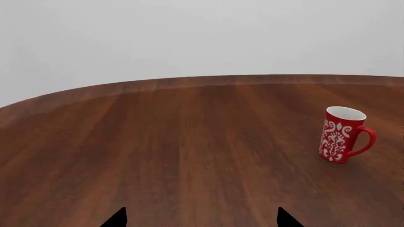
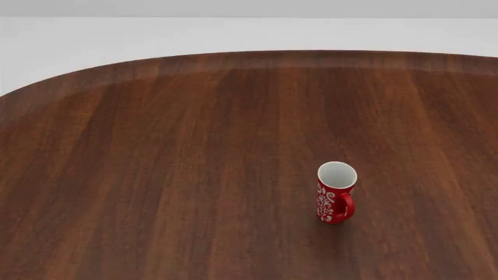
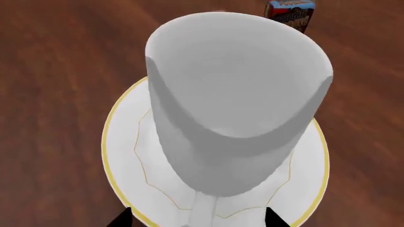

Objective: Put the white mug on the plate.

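Black fingertip points of the right gripper show at the edge of the right wrist view, standing apart, one on either side of the handle of the tall plain glossy white mug. Whether they press on that handle cannot be told from here.

White mug: fills most of that view, open mouth toward the camera, base over the middle of the round shallow white plate with a thin gold-tan rim. Plate rim shows to the left, right and below the mug in that view. Whether the base rests on the plate or hangs just above it cannot be told. Judgement: the mug is centred so it can be let go without tipping off the edge.

Small printed box, blue and red: on the wood beyond the plate, well apart from it.

Left gripper: two black tips spread wide, nothing between them, idle over bare brown wooden table.

Slim red mug with white swirl pattern: upright on the table, well apart from the left gripper. Neither white mug nor plate appears in the head view.
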You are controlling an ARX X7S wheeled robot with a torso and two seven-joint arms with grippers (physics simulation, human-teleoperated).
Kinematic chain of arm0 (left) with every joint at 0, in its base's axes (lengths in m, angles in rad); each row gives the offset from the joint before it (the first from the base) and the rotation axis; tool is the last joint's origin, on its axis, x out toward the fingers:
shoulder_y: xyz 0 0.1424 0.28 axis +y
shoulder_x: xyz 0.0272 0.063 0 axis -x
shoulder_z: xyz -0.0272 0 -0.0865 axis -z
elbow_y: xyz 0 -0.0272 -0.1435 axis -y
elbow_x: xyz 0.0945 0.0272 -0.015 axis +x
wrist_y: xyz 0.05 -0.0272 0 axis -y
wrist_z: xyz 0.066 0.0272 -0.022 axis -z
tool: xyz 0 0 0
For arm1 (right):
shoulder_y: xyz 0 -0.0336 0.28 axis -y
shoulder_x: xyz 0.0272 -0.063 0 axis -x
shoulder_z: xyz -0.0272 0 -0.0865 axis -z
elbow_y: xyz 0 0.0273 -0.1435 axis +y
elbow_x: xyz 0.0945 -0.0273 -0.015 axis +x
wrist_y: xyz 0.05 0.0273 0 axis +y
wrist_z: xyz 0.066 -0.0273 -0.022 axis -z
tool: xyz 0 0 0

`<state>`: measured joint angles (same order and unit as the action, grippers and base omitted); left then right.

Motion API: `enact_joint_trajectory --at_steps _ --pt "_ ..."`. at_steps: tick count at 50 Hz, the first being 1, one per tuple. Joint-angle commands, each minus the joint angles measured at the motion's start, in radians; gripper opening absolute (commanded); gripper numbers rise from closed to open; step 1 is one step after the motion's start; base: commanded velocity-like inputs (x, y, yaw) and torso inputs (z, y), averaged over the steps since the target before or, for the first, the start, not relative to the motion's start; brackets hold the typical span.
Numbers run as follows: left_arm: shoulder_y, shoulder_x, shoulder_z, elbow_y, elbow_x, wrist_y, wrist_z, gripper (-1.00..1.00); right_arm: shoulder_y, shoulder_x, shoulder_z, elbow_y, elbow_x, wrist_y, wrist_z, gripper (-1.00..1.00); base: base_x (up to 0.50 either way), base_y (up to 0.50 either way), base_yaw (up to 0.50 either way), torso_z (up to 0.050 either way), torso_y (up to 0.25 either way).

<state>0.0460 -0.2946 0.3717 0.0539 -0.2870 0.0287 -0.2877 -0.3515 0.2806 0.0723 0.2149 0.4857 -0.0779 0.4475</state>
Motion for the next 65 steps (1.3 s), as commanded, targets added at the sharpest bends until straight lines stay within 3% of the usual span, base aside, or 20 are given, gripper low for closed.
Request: enact_joint_trajectory --at_steps 1,15,50,65 --pt "-0.001 -0.001 0.006 0.0 -0.004 0.0 0.0 1.0 -0.044 0.021 -0.001 -0.125 -0.024 0.036 0.062 1.0 0.0 0.0 0.0 0.0 0.0" --pt "-0.004 -0.001 0.011 -0.009 -0.009 -0.001 -0.002 1.0 -0.174 0.125 0.015 -0.684 -0.093 0.235 0.267 1.0 0.0 0.0 0.0 0.0 0.0" --pt "-0.009 -0.024 0.012 0.043 -0.014 -0.025 -0.025 1.0 -0.113 0.29 0.027 -1.086 -0.064 0.512 0.349 1.0 0.0 0.0 0.0 0.0 0.0" --pt "0.012 -0.098 0.003 0.348 -0.012 -0.191 -0.109 1.0 -0.113 0.343 0.07 -1.205 -0.034 0.573 0.373 1.0 0.0 0.0 0.0 0.0 0.0"
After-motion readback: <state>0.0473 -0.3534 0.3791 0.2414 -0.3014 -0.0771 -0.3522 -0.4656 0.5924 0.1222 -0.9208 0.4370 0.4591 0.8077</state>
